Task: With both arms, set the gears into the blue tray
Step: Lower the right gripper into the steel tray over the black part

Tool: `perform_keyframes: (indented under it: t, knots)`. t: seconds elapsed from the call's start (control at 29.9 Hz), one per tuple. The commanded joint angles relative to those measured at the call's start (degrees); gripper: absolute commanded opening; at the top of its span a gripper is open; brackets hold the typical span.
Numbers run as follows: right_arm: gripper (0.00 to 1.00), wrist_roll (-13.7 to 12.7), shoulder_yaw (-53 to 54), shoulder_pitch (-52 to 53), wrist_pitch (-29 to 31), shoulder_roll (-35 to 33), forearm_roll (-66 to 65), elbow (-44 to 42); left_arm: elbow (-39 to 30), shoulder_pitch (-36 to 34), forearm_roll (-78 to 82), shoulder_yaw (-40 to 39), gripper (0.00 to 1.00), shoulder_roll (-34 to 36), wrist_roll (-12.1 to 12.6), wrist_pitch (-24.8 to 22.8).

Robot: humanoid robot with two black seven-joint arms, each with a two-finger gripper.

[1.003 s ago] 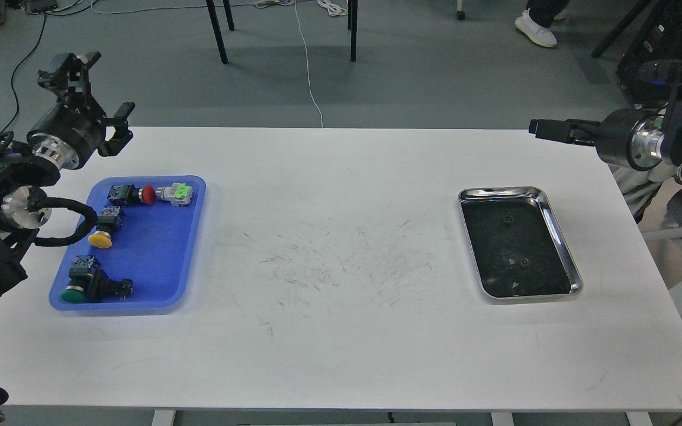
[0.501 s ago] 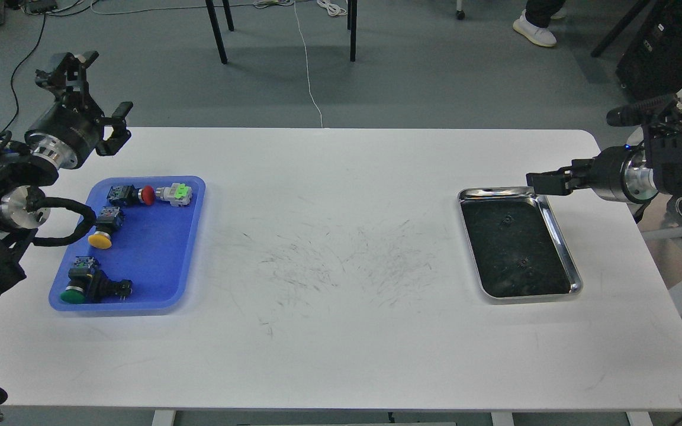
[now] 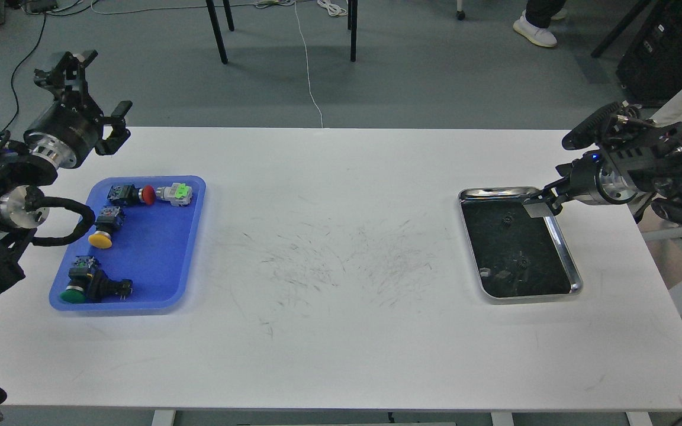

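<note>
Two gears (image 3: 505, 220) (image 3: 519, 260) lie on the dark inside of the silver metal tray (image 3: 563, 245), which sits on the right part of the white table (image 3: 329, 331); one gear is toward the tray's far end, the other nearer its near end. Well apart, on the left part of the table, the blue tray (image 3: 157, 260) holds push-button switches with red (image 3: 134, 194), yellow (image 3: 104, 229) and green caps (image 3: 89, 286), plus one pale green piece (image 3: 176, 193). Fine dark scratches mark the table's middle. The right gripper (image 3: 539, 204) reaches in over the far right corner of the silver tray; it is seen small and dark, so I cannot tell whether its fingers are apart. The left gripper (image 3: 95, 94) is raised beyond the table's far left corner with its fingers spread wide and nothing between them. Past the table is a grey floor (image 3: 424, 83) with cables, black furniture legs and, at the far edge, a person's white shoe (image 3: 533, 31).
</note>
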Motion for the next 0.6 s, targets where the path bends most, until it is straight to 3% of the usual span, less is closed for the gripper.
perform_keyframes:
  t: [0.0,0.17,0.57]
  knots:
    - [0.95,0.16,-0.26,-1.69,0.10,3.01,0.12,-2.50,0.00,0.00,0.00,0.01,0.99,0.15,0.00,0.01]
    - [0.95,0.16,0.00,-5.64,0.28,6.44,0.39,-8.21,0.00,0.00,0.00,0.01,0.99,0.50,0.00,0.01]
    - [0.95,0.16,0.71,-10.39,0.10,10.40,0.74,-12.70,0.00,0.00,0.09,0.01,0.99,0.59,0.09,0.36]
